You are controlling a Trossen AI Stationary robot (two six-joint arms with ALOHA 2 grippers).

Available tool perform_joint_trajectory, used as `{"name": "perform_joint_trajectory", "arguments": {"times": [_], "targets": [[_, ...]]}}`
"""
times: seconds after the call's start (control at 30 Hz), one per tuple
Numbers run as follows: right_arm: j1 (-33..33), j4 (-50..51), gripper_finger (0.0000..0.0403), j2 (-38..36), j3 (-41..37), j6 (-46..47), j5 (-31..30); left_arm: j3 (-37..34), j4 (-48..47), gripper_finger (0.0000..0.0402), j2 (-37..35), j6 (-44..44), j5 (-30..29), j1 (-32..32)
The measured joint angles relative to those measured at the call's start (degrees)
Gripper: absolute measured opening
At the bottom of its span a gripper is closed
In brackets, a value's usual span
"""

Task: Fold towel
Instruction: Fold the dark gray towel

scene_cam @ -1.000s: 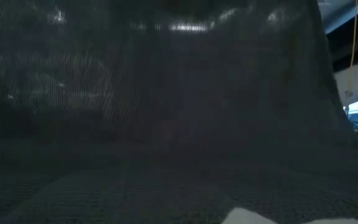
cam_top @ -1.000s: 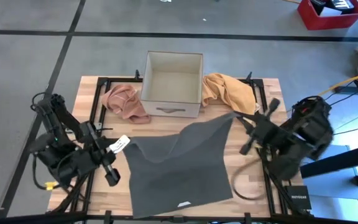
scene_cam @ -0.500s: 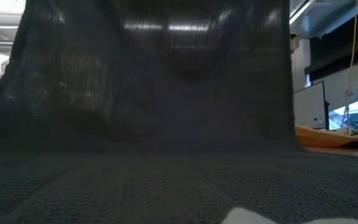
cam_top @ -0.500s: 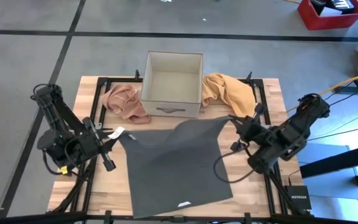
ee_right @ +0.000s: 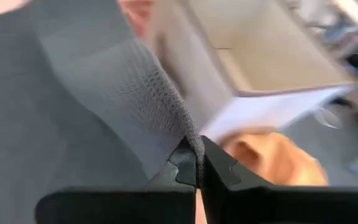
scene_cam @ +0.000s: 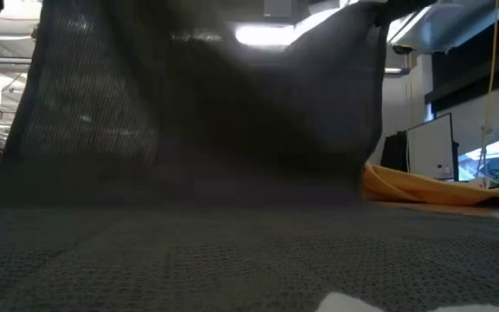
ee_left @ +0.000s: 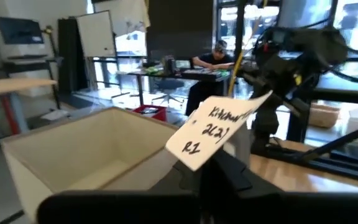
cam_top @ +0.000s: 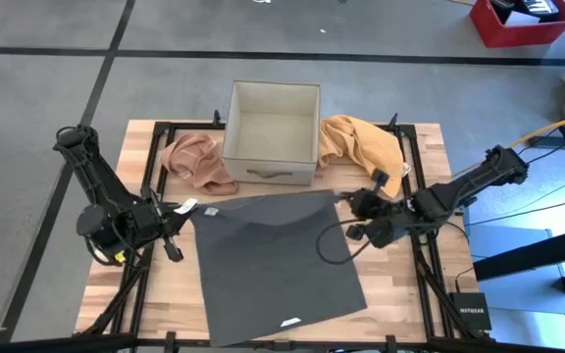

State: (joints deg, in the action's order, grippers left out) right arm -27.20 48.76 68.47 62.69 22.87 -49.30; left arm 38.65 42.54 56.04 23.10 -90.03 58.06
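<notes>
A dark grey towel [cam_top: 273,260] lies with its near half flat on the wooden table [cam_top: 400,294]. Its far edge is raised and fills the low view like a curtain [scene_cam: 197,113]. My left gripper [cam_top: 179,212] is shut on the far-left corner, where a white handwritten tag [ee_left: 219,127] sticks up. My right gripper [cam_top: 346,202] is shut on the far-right corner. Both stand just in front of the cardboard box [cam_top: 273,132]. My left gripper holds the towel's far-left corner [cam_top: 197,213] beside the white tag, coming in level from the table's left. Its own fingers [ee_left: 213,177] hide the place of contact. The corner is off the table. My right gripper pinches the towel's far-right corner [ee_right: 188,140] between its two fingertips [ee_right: 185,165], on a bunched edge. It slants down from the table's right. The cloth falls away slack toward the table.
The open cardboard box stands at the far middle, with a pink cloth [cam_top: 196,162] on its left and an orange cloth [cam_top: 363,145] on its right. A black frame runs around the table. A person sits at a desk [ee_left: 219,56] in the room behind.
Both grippers have come down, still shut on the towel's far corners; the right one has also gone toward the table's left. The raised far edge has sunk with them, while the near half has stayed flat on the table.
</notes>
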Motion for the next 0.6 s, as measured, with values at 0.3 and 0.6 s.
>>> {"name": "perform_joint_trajectory", "arguments": {"times": [0.3, 0.6], "targets": [[11.98, -13.9, 0.0004, -2.94, -10.33, -13.47, 15.86, -6.62, -0.04, 0.0005, -1.8, -6.64, 0.03, 6.4], [23.82, -23.84, 0.0004, -11.71, -19.31, -22.23, 15.73, -15.68, 0.05, 0.0005, -9.06, -10.79, 0.04, 7.22]]}}
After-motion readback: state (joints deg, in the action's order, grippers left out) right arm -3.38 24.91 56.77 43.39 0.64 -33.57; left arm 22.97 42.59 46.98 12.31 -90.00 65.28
